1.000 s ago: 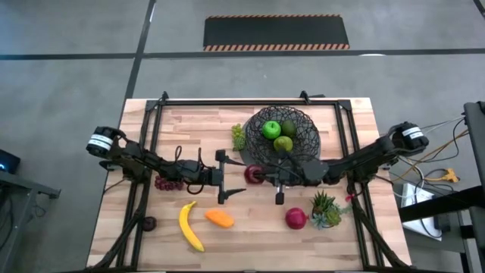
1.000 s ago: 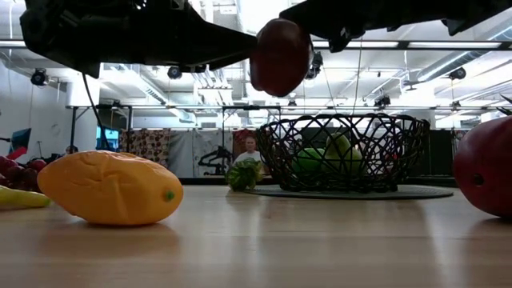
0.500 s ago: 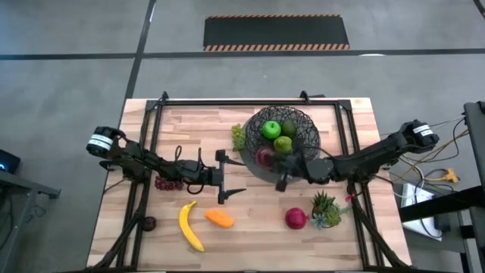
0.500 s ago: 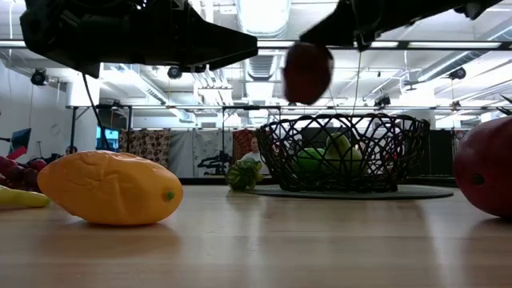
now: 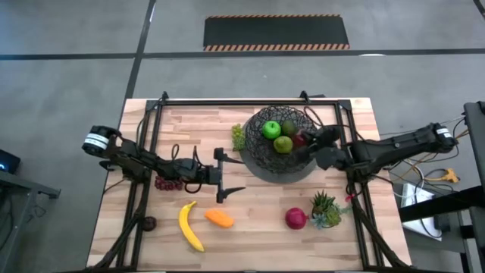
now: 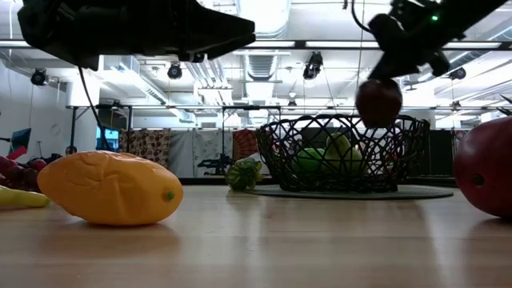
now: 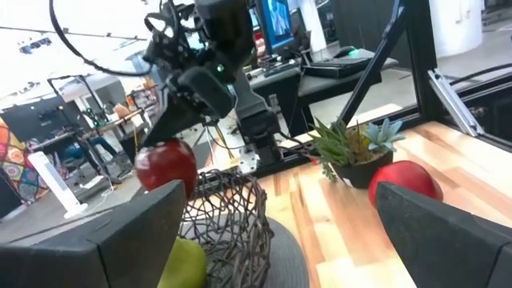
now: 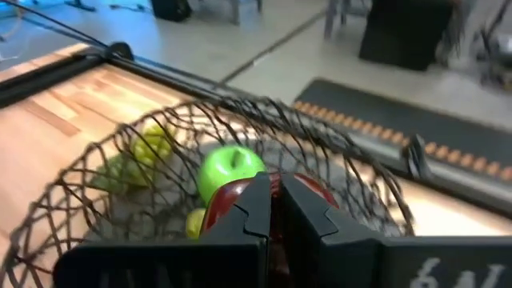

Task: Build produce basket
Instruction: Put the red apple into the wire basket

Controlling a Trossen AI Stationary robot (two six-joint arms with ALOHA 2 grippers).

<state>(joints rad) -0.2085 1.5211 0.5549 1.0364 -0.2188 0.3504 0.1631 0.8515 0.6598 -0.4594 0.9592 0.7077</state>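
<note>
Over basket [image 5: 282,141], right claw [image 5: 305,139] w/ red apple [image 5: 301,139], pear [image 5: 283,145] below

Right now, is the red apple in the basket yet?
Not yet. The right gripper holds the red apple above the basket rim.

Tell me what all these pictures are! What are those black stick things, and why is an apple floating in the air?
The black sticks are two robot arms at a wooden table. Each ends in jaws that pinch things. One camera looks down from above, one sits low at table height, and one rides on each arm's wrist. The apple isn't floating: the right gripper has its jaws shut on a red apple, holding it over the wire basket. A green apple and a pear already lie in there. The left gripper waits with its jaws open. On the table lie a banana, an orange-yellow fruit, purple grapes, green grapes, a pomegranate and a small potted plant.
</note>
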